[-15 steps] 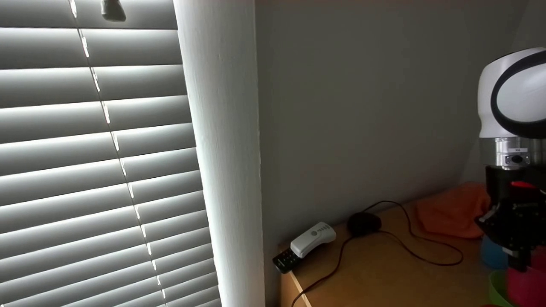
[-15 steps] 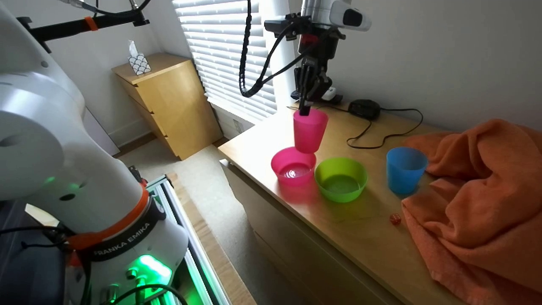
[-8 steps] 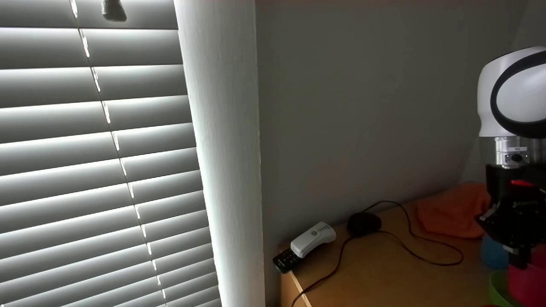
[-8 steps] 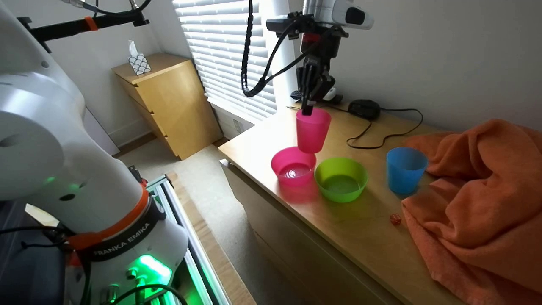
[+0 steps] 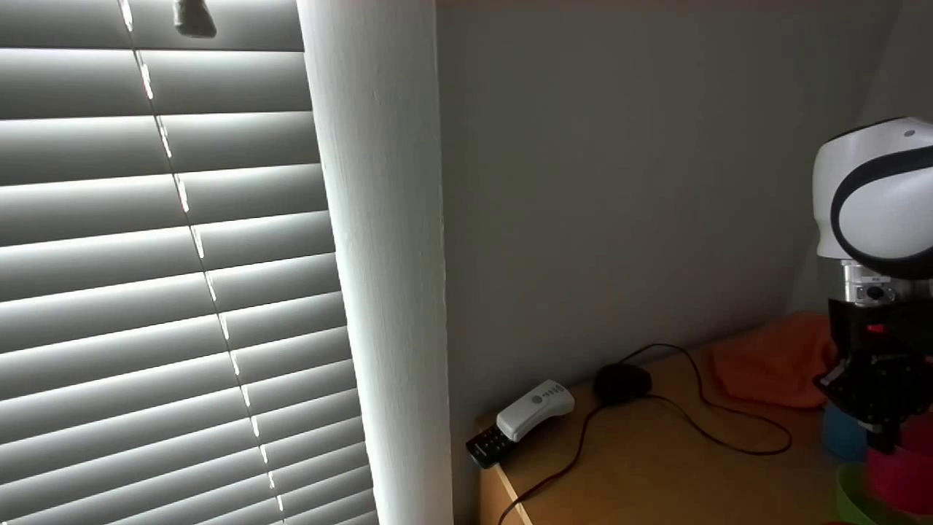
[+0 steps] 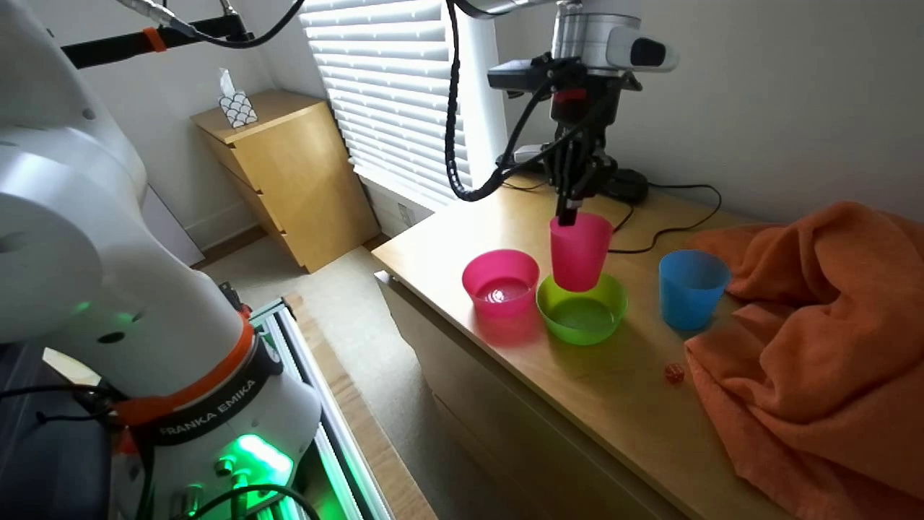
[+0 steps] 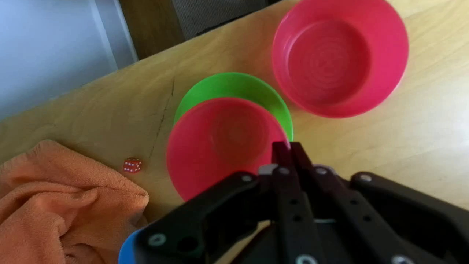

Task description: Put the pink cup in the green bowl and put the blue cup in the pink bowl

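On our worktop point(image 6: 621, 386), the hand point(image 7: 290, 146) is roughly over the green bowl point(image 6: 582, 335), pink bowl point(image 6: 502, 309) right beside that. We see the hand pinching the pink cup point(image 6: 580, 254) by its rim, hanging it over the green bowl. Probably thin plastic, so we'd expect light, slick, slightly bendy: gentle rim hold. Same for the blue cup point(image 6: 691, 292), near the green bowl, opposite the pink bowl.

Blinds point(image 5: 87, 270) backlit; white trim point(image 5: 386, 219) & gray wall point(image 5: 619, 182) beside blinds; lt wood cab point(image 6: 310, 180) & tbl point(image 6: 433, 245) nr blinds; pale flr point(image 6: 354, 303) below.
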Controlling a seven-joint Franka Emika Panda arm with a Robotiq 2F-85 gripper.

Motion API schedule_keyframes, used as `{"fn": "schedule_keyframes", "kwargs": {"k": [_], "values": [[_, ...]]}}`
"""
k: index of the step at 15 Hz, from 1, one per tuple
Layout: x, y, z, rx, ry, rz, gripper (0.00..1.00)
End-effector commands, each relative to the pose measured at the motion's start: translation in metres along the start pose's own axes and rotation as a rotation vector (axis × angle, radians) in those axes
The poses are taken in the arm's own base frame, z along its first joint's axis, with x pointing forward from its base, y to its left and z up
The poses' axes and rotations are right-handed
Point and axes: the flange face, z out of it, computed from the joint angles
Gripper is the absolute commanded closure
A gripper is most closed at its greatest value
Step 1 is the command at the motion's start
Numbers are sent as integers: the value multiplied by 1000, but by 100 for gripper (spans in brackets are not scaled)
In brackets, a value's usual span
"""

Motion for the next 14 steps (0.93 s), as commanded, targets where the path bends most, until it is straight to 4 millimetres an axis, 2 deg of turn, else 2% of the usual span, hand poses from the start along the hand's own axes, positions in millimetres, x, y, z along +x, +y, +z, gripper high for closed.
{"fn": "schedule_keyframes", "kwargs": {"k": [1,6,14], "values": [[17,6,17,8,10,6,99],[29,7,36,19,2,23,99],[34,6,48,64,-36,79,99]]}}
